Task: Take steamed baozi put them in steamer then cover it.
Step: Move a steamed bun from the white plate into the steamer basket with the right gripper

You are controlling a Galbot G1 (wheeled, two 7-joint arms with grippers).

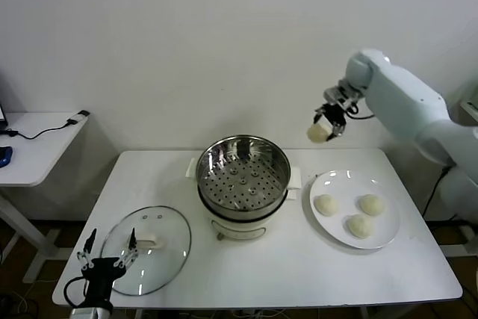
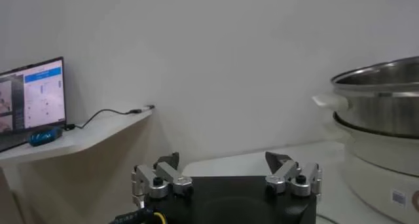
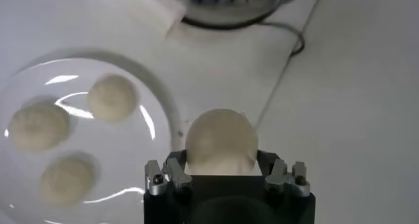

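Right gripper (image 1: 328, 123) raised beyond the plate (image 1: 388, 237), fingers pinching one baozi (image 3: 220, 142) across its sides, near the steamer (image 1: 243, 173) but not yet over it. Bun looks soft and light, likely to dent; a gentle side hold suits. Round, so no long axis, dome facing the wrist. Three buns (image 1: 361, 225) on the plate. Left gripper (image 1: 109, 261) raised beside the cover (image 1: 146, 248), fingers spread, empty.

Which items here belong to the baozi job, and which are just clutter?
Job:
- baozi held in right claw
- three baozi on white plate
- empty steamer
- glass cover, lying on table by open left claw

Clutter:
- side desk
- its cable
- laptop
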